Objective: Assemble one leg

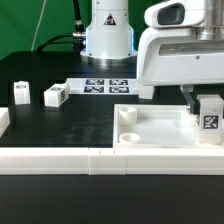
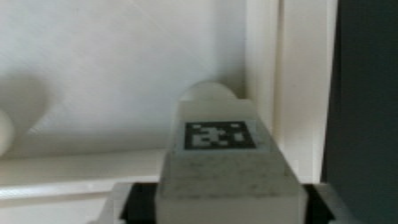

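My gripper (image 1: 209,106) is shut on a leg (image 1: 211,117), a small white block with a black-and-white marker on its side. It holds the leg upright over the right end of the large white tray-like panel (image 1: 160,130), near its front right corner. In the wrist view the leg (image 2: 222,150) fills the space between my two dark fingers (image 2: 139,203), its tip close to the panel's inner corner (image 2: 125,90). Two more legs (image 1: 54,95) (image 1: 21,93) lie on the black table at the exterior view's left.
The marker board (image 1: 105,86) lies on the table behind the panel, before the arm's base (image 1: 107,40). A long white rail (image 1: 60,160) runs along the front edge. A white part (image 1: 3,122) sits at the far left edge.
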{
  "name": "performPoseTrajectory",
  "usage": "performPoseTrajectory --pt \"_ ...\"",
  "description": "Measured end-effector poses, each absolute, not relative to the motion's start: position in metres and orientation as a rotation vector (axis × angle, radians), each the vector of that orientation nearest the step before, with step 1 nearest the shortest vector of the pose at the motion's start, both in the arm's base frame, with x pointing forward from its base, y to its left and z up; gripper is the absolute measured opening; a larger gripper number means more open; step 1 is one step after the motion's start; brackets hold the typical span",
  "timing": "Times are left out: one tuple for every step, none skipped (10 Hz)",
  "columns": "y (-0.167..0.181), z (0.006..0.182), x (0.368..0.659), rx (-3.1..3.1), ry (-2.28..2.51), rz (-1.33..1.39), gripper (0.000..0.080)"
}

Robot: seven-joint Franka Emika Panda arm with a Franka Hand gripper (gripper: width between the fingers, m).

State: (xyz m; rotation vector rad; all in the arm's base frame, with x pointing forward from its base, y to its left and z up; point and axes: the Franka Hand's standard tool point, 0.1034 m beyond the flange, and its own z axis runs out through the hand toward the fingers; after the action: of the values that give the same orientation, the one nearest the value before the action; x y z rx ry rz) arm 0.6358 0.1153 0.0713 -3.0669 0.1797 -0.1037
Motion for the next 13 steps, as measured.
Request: performPoseTrajectory --pt "0.1154 0.0712 0.6357 -3.052 0.311 -0.098 0.0289" --pt "0.1143 0.0712 0.6359 -3.019 0.480 -0.093 0.0289" --pt "0.1137 0.0711 0.6361 -2.982 0.638 -0.089 0.0289" --pt "0.1129 0.0710 0.6362 -2.925 0.821 -0.082 0.0289" --pt "0.1118 0.0709 0.6367 -2.866 0.973 -0.079 0.0289" --pt "0.1119 0.0708 0.6363 -2.820 1.087 -0.076 0.0290" --pt "0.1136 0.0708 0.6355 -2.725 1.296 -0.062 0.0290" --pt "0.1144 0.0706 0.6349 -2.629 1.477 -0.049 0.0290" --pt "0.1146 0.0706 0.6346 -2.529 1.639 -0.044 0.0291" --pt "0.1153 0.0705 0.6343 -2.428 1.783 -0.034 0.0291" --pt "0.1155 0.0705 0.6342 -2.300 1.942 -0.024 0.0291" --pt "0.1158 0.0704 0.6341 -2.217 2.031 -0.018 0.0291" --pt "0.1158 0.0703 0.6341 -2.174 2.075 -0.013 0.0291"
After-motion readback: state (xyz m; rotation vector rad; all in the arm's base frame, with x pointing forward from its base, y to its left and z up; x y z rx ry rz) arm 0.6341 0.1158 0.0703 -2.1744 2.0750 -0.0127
